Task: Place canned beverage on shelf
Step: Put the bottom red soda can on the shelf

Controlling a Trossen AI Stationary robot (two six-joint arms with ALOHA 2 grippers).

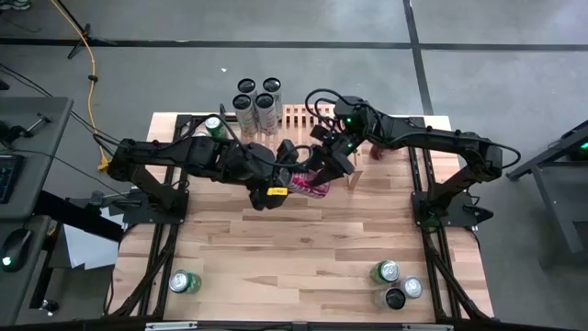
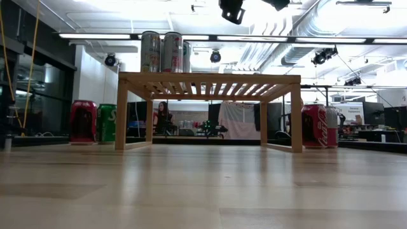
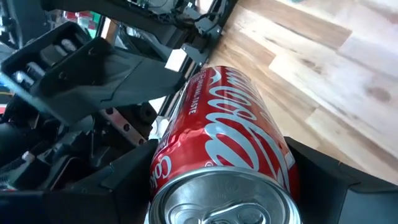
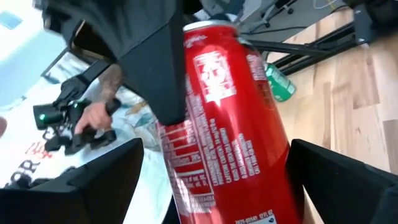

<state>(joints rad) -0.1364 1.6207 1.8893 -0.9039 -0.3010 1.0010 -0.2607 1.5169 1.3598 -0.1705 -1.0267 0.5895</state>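
A red cola can hangs in the air just in front of the light-wood shelf, between my two grippers. My left gripper comes from the table's left and is shut on the can. My right gripper comes from the right and is open. Its fingers stand on either side of the can's bottom end, with a gap showing beside one of them. The low view shows neither the can nor the grippers. My left gripper pinches the can's side wall near its top end between its two fingers. The pull-tab end faces the wrist, so the fingers lie along the can. They come from the table's left, slanting down. The can is lifted clear, lying nearly level.
Several silver cans stand on the shelf's left end. Red and green cans stand by its left leg and red cans by its right. More cans lie near the front edge. The table's middle is bare wood.
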